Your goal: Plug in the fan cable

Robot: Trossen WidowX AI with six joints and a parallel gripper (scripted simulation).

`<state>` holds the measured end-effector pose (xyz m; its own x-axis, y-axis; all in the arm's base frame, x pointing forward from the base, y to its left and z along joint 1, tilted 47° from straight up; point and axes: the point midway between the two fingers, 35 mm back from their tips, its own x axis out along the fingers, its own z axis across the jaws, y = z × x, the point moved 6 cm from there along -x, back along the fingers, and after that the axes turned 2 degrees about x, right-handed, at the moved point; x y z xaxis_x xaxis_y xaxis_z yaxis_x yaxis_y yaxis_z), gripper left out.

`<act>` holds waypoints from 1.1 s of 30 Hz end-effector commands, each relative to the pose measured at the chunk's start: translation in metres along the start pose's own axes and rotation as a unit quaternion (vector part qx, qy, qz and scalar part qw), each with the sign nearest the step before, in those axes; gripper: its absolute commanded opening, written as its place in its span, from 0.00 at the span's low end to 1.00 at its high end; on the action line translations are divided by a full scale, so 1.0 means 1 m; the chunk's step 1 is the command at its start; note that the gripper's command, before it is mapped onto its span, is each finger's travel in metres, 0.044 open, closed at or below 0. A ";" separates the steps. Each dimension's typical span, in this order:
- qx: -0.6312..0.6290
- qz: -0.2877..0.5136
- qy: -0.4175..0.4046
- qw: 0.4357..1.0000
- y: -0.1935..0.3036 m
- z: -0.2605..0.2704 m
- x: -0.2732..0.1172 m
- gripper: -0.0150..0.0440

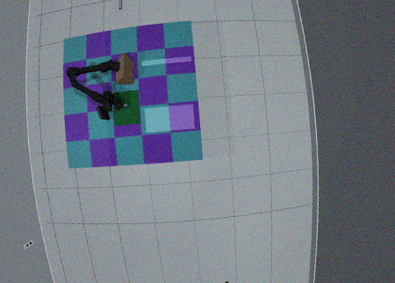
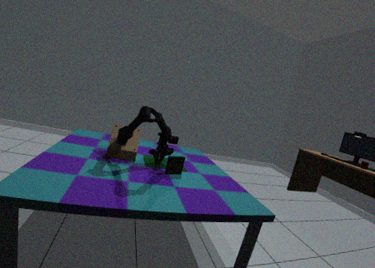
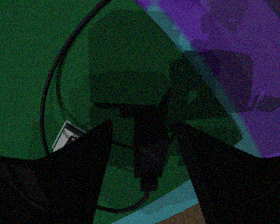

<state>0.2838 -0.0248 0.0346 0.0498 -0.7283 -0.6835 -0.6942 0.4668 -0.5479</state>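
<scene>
Looks like the grasping stage, with plugging, pushing down and letting go all left to do. Shows the gripper [image 1: 125, 104] [image 2: 157, 163] [image 3: 145, 127] about half open around the dark, blocky plug [image 3: 151, 145], with no firm hold visible. Has the plug low over or on the flat green board [image 1: 128, 116] [image 2: 148, 159] [image 3: 18, 75], cannot tell which. Shows a pale rectangular part [image 3: 67, 136], perhaps the header, at nine o'clock from the plug, and a thin, smooth, round black cable [image 3: 44, 95] curving towards twelve.
</scene>
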 end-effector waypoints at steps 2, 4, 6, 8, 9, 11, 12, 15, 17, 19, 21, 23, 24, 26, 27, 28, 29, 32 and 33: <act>0.001 0.000 0.000 1.000 0.000 0.000 0.000 0.42; 0.001 0.000 0.000 1.000 0.000 0.000 0.000 0.33; 0.001 0.000 0.000 1.000 0.000 0.000 0.000 0.25; 0.001 0.000 0.000 1.000 0.000 0.000 0.000 0.25; 0.001 0.000 0.000 1.000 0.000 0.000 0.000 0.25; 0.000 0.000 0.000 1.000 0.000 0.001 -0.011 0.25; -0.001 0.000 0.000 1.000 0.000 0.002 -0.025 0.25; -0.002 -0.001 0.002 1.000 0.001 0.001 -0.050 0.25; -0.002 -0.001 0.002 1.000 0.001 0.001 -0.050 0.25; -0.002 -0.001 0.001 1.000 0.000 0.002 -0.049 0.25; -0.014 -0.001 0.001 1.000 0.000 0.002 -0.049 0.25; -0.045 -0.001 0.001 0.999 0.001 0.004 -0.049 0.25; -0.063 -0.001 0.001 0.998 0.001 0.005 -0.049 0.25; -0.098 -0.001 0.001 0.995 0.002 0.007 -0.049 0.25; -0.115 -0.001 0.001 0.993 0.002 0.008 -0.049 0.25; -0.132 -0.001 0.001 0.991 0.002 0.008 -0.049 0.25; -0.149 -0.001 0.001 0.989 0.002 0.009 -0.049 0.25; -0.201 -0.001 0.001 0.980 0.003 0.012 -0.049 0.25; -0.218 -0.001 0.001 0.976 0.004 0.013 -0.049 0.25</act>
<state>0.2866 0.0167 0.0623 0.0526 -0.7331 -0.6781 -0.8870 0.2776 -0.3690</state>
